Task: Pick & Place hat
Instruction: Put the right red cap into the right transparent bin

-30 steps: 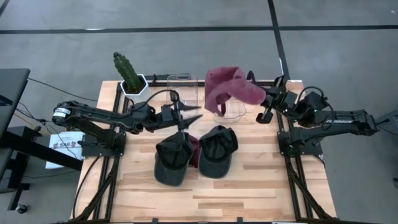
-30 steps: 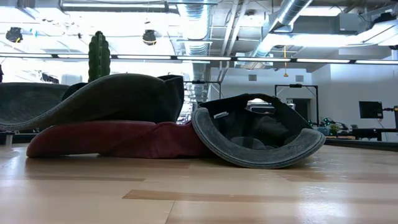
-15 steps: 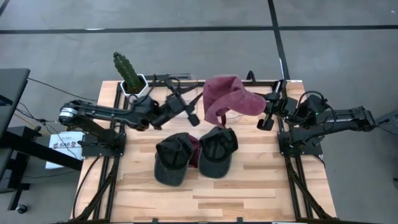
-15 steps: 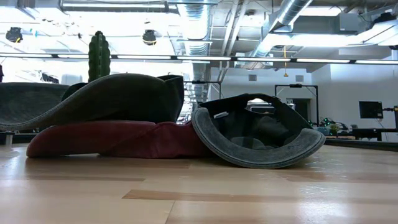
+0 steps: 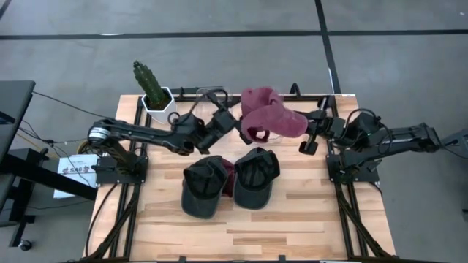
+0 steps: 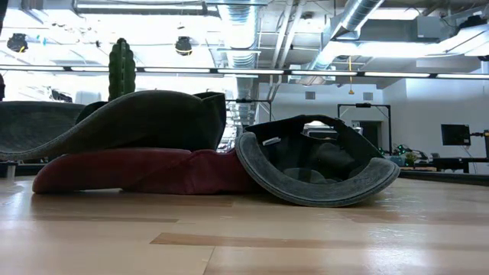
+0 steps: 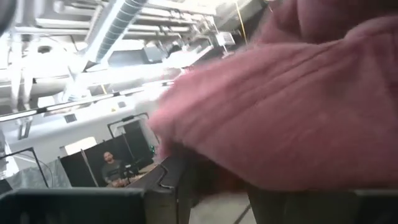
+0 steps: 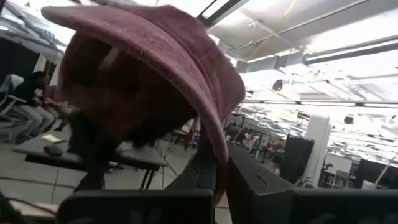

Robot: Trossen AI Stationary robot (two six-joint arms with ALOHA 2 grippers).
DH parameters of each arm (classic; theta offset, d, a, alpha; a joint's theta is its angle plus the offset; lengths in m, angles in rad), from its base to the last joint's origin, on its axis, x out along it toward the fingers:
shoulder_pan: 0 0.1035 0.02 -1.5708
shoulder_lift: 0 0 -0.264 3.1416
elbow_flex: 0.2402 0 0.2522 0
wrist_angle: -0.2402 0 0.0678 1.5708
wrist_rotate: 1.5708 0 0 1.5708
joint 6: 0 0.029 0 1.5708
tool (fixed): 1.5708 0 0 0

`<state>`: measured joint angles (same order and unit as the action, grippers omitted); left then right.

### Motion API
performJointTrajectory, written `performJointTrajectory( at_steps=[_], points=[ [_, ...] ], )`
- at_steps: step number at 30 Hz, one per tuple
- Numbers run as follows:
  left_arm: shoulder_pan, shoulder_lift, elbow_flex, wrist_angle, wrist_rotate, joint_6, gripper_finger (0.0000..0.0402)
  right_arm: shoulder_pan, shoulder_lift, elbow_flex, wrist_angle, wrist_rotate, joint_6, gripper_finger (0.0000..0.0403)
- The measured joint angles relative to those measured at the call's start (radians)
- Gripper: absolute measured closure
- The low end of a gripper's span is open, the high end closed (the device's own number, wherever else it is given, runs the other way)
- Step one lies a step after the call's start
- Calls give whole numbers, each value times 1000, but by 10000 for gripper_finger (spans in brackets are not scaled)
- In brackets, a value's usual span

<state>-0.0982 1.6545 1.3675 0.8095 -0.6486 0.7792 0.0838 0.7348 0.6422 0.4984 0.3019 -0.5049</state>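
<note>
Two arms on one maroon hat [image 5: 267,117] from above: my right gripper [image 5: 306,126] pinches its brim aloft at the table's [image 5: 307,212] back, and my left gripper [image 5: 234,124] has swung in from the caps [image 5: 230,179] to its crown, so I judge a two-handed shaping or handover. Low view: three caps stacked, untouched. Wrist views: right fingers clamped on the brim; left part-open against maroon cloth, grasp unclear; the clear box is now partly hidden, contents unknown.
</note>
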Motion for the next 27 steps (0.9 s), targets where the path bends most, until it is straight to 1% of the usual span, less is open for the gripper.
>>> performJointTrajectory(
  at_steps=[5, 9, 13, 17, 19, 23, 27],
  points=[
    [16, -18, 36, -9, -25, 6, 279, 26, 47, 2, 1, 1, -1, 401],
    [31, -27, 62, -8, -22, 11, 280, 45, 86, 4, 2, 15, -1, 402],
    [52, -27, 86, -9, -24, 50, 280, 60, 129, 5, 0, 26, 3, 402],
    [78, -32, 92, 10, -19, 54, 279, 72, 174, 4, -15, 33, 6, 402],
    [85, -31, 92, 9, -25, 55, 279, 72, 184, 2, -18, 73, 6, 402],
    [97, -30, 92, 10, -33, 55, 279, 70, 204, 2, -38, 119, 7, 402],
    [108, -31, 92, 22, -6, 54, 279, 71, 241, 2, -22, 162, 3, 402]
  ],
)
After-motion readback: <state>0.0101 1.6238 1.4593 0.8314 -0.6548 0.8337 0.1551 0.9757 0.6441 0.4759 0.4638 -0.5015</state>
